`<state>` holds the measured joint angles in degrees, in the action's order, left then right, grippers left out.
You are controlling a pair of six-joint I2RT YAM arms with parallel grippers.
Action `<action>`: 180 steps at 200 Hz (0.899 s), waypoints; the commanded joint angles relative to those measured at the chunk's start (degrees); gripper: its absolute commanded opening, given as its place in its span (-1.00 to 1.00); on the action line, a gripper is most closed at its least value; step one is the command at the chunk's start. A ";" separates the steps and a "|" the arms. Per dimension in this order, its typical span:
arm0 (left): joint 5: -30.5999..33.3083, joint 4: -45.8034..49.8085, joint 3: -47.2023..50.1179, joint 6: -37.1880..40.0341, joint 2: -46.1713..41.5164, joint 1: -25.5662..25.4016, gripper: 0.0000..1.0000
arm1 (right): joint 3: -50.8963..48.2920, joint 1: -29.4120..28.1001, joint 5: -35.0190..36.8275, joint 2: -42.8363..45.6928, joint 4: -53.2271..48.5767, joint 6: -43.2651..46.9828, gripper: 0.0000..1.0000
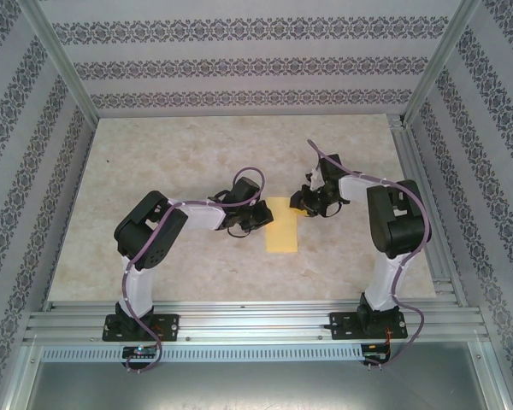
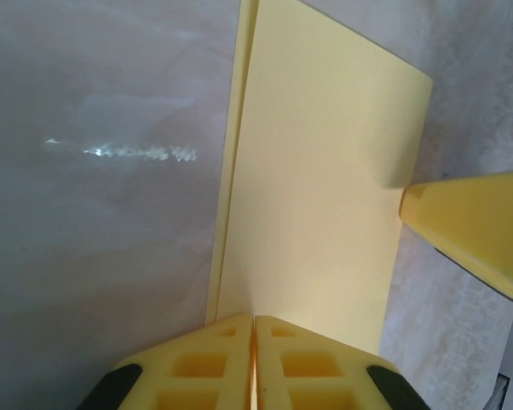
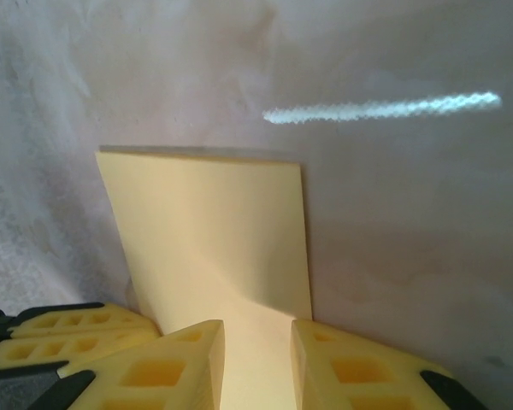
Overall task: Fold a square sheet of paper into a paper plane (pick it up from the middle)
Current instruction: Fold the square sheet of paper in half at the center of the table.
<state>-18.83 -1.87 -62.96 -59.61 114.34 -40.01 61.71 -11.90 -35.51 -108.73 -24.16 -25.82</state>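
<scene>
The square sheet of paper (image 1: 281, 229) lies on the table as a pale-yellow strip, doubled over, with two layers showing along one long edge (image 2: 325, 171). My left gripper (image 1: 255, 220) is at its left side, jaws shut, and the closed tips (image 2: 255, 318) are down on the paper. I cannot tell if any paper is pinched between them. My right gripper (image 1: 308, 203) is at the strip's far right corner and stands open. The paper (image 3: 214, 231) runs under the gap between its fingers (image 3: 256, 329). One right finger (image 2: 474, 226) reaches the paper's edge in the left wrist view.
The table is a beige marbled board (image 1: 171, 154) inside an aluminium frame, with patterned walls on three sides. A metal rail (image 1: 256, 325) runs along the near edge where both arm bases are bolted. The left gripper's fingers (image 3: 60, 329) sit close beside the right gripper.
</scene>
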 commanded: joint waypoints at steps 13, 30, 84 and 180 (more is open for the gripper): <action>0.28 4.68 0.36 1.52 1.33 -1.12 -0.76 | -5.01 -2.35 -1.94 5.65 1.79 -0.95 -0.45; 0.28 4.66 0.37 1.53 1.31 -1.15 -0.76 | -8.08 -3.61 -2.60 6.09 4.73 -2.33 -0.45; 0.07 4.76 0.31 1.69 1.41 -1.13 -0.76 | -13.45 -3.57 0.13 4.06 7.02 -2.94 -0.46; 0.02 4.55 0.18 1.76 1.41 -1.22 -0.76 | -20.86 -6.47 -2.23 12.85 8.83 -5.30 -0.44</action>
<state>-18.81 -1.85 -62.96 -59.18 114.34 -40.16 43.59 -17.54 -39.07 -94.17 -16.16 -30.37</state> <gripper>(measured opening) 0.120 0.282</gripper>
